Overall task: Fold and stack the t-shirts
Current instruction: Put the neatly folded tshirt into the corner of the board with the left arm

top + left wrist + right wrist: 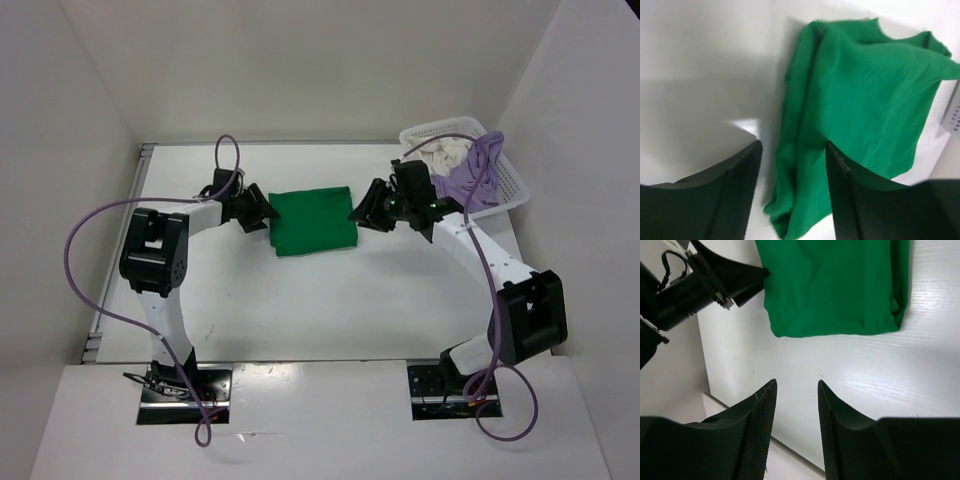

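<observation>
Left tool (266, 213) stands open and holds nothing, its jaws apart at the left edge of the green t-shirt (313, 220). My wrist view shows that rumpled edge beneath the gap (contact with the cloth cannot be confirmed). Right tool (360, 212) is likewise open and empty, just beside the shirt's right edge, over bare bench (330, 300).

Location: the green shirt lies mid-bench between my two tools. The lavender t-shirt (470, 178) and cream t-shirt (445, 155) sit bundled in the white mesh basket (515, 185) at the far right corner, with the lavender one spilling over the rim.

Handling, by my judgement: the cloth is light, soft and limp, with no stiffness to rely on. It is not fragile. A lift by one layer would likely let the fold slide open. I would pinch through all layers at an edge or corner, one tool on each opposing side.

Appearance: the green shirt is bright and matte, folded into a rough rectangle. Its near edge is fairly straight. Its left side is bunched into soft ridges and creases.
</observation>
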Robot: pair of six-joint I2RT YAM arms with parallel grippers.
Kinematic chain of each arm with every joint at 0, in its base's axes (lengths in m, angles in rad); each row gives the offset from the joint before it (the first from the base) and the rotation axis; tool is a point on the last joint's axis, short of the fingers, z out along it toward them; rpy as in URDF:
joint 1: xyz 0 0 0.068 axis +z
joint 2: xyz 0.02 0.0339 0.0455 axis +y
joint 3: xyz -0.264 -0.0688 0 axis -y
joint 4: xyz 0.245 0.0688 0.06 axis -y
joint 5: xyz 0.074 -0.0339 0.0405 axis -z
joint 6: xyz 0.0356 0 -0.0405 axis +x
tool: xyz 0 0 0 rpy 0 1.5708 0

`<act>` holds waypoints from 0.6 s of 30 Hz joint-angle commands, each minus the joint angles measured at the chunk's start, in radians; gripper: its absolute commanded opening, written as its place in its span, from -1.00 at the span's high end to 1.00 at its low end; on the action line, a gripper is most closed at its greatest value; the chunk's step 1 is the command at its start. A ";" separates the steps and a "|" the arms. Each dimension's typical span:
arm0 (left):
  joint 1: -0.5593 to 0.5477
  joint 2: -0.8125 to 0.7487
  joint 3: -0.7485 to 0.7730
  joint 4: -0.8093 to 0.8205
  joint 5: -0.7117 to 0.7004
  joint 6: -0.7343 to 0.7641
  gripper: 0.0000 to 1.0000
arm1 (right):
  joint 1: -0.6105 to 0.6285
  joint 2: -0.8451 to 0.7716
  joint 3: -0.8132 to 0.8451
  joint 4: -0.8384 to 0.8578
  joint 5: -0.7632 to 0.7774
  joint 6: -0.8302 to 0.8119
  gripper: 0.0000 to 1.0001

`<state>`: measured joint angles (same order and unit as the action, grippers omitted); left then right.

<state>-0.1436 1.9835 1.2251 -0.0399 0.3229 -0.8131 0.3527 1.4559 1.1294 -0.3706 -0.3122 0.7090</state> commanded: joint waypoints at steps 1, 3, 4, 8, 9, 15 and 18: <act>-0.031 0.073 0.053 0.015 0.011 0.029 -0.21 | -0.012 -0.057 -0.037 -0.010 -0.004 -0.002 0.12; -0.065 0.107 0.088 0.015 0.021 0.020 -0.15 | -0.012 -0.066 -0.037 -0.010 -0.004 0.007 0.12; -0.074 0.118 0.088 0.015 0.021 0.020 -0.11 | -0.012 -0.066 -0.037 -0.010 -0.004 0.007 0.12; -0.088 0.130 0.090 0.067 0.001 -0.026 0.49 | -0.012 -0.075 -0.037 -0.010 -0.013 0.007 0.12; -0.088 0.130 0.090 0.067 -0.011 -0.035 0.63 | -0.012 -0.086 -0.046 -0.010 -0.013 0.007 0.12; -0.028 0.150 0.261 0.003 -0.010 -0.021 1.00 | -0.012 -0.115 -0.091 -0.010 -0.022 0.007 0.12; 0.076 0.185 0.378 -0.069 -0.001 0.002 1.00 | -0.021 -0.134 -0.114 -0.010 -0.031 0.007 0.12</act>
<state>-0.1818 2.1460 1.5028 -0.0692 0.3351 -0.8371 0.3447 1.3666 1.0386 -0.3847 -0.3309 0.7162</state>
